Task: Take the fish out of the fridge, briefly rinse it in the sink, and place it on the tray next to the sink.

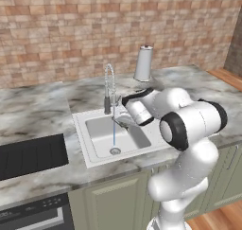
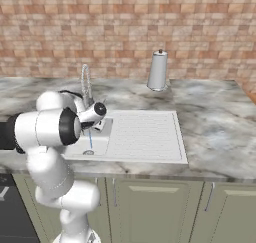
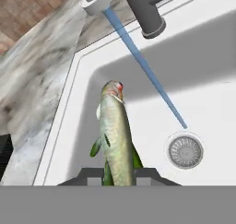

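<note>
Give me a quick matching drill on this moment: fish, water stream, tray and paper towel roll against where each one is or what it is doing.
Things:
1. fish
2. water stream
3. tray
4. paper towel roll

States:
A. lies flat on the counter left of the sink
B. stands upright on the counter behind the sink
C. held by the gripper over the basin
D. runs from the faucet down to the drain

Pairs: 1-C, 2-D, 3-A, 4-B
</note>
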Available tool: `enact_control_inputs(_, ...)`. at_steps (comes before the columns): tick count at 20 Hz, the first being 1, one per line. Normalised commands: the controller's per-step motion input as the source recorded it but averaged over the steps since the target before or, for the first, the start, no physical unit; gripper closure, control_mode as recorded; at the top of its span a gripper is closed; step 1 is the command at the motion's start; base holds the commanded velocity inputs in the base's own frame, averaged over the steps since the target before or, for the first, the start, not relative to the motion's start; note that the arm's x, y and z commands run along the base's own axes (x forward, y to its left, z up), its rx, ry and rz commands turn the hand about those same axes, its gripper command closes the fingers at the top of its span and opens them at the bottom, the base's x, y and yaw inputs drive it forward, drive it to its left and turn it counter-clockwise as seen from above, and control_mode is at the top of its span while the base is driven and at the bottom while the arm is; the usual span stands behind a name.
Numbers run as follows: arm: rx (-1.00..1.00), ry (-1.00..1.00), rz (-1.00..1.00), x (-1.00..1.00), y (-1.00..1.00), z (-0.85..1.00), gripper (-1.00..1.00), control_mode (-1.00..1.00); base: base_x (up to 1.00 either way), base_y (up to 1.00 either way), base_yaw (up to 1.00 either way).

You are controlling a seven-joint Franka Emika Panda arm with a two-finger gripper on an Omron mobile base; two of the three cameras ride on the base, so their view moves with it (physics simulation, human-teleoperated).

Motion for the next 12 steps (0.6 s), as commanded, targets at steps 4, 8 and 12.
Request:
enact_control_inputs(4, 0.0, 0.06, 0.03, -0.71, 0.75, 1.0, 1.0, -1.0, 0.0, 0.0, 0.0)
enact_control_inputs(8, -0.17, 0.09, 0.15, -0.34, 1.0, 1.0, 1.0, -1.0, 0.0, 0.0, 0.0)
enact_control_inputs(12, -0.29, 0.11, 0.25, -0.18, 1.0, 1.0, 1.0, -1.0, 0.0, 0.0, 0.0)
